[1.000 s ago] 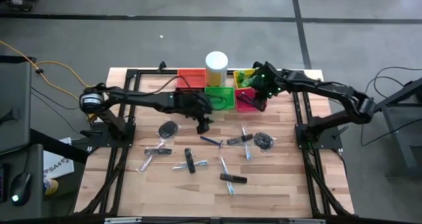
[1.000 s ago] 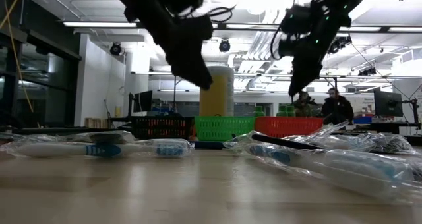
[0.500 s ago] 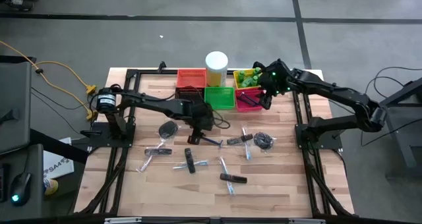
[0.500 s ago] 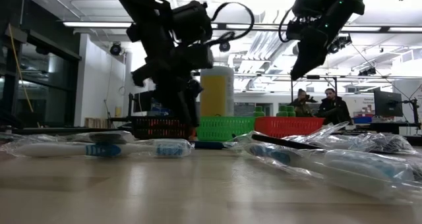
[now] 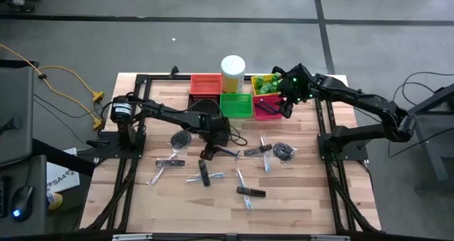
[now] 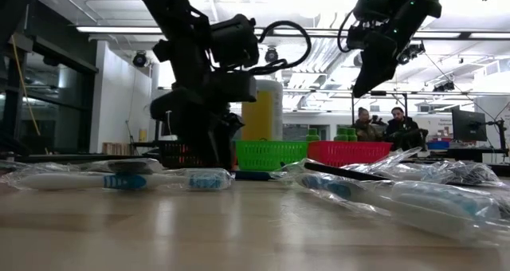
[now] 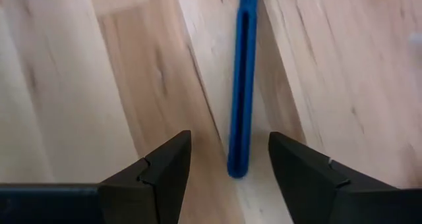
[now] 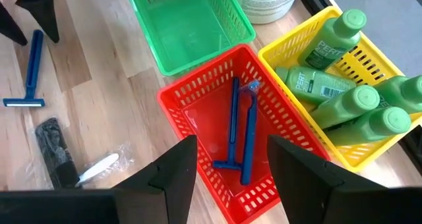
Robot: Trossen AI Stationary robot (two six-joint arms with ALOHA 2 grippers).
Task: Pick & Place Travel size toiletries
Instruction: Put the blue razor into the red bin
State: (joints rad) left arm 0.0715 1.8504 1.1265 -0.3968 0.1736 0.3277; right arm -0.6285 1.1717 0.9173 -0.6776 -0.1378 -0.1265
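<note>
Toiletries lie scattered across the middle of the wooden desk [image 5: 142, 198]: wrapped toothbrushes [image 5: 213, 176], black sticks [image 5: 251, 192], two dark coiled bundles [image 5: 284, 152] and a blue razor [image 5: 228, 152]. The left gripper [image 5: 206, 153] is down at the desk just left of centre, and its wrist view shows the razor's blue handle [image 7: 242, 85] lying flat on the wood between the two fingers [image 7: 158, 178], with a gap on each side. The jaws are spread and grasp nothing.

At the far edge of the desk stand the small mesh baskets beside a tall white cylinder [image 5: 233, 72]: an orange basket [image 5: 205, 83] on the left, a green basket [image 5: 236, 105] in front of the cylinder, a red basket [image 5: 264, 110] to its right, and a yellow basket [image 5: 257, 81] behind that one.

The right gripper [image 5: 286, 110] hangs in the air over the red basket. Its wrist view looks down into that basket, where two blue razors [image 8: 239, 132] lie side by side on the bottom; the green basket shows bare mesh, and the yellow one holds several green bottles [image 8: 330, 85], most with their caps up. The right jaws stand apart with nothing between them.

In the low view, two people [image 6: 382, 127] sit in the room far behind the desk.
</note>
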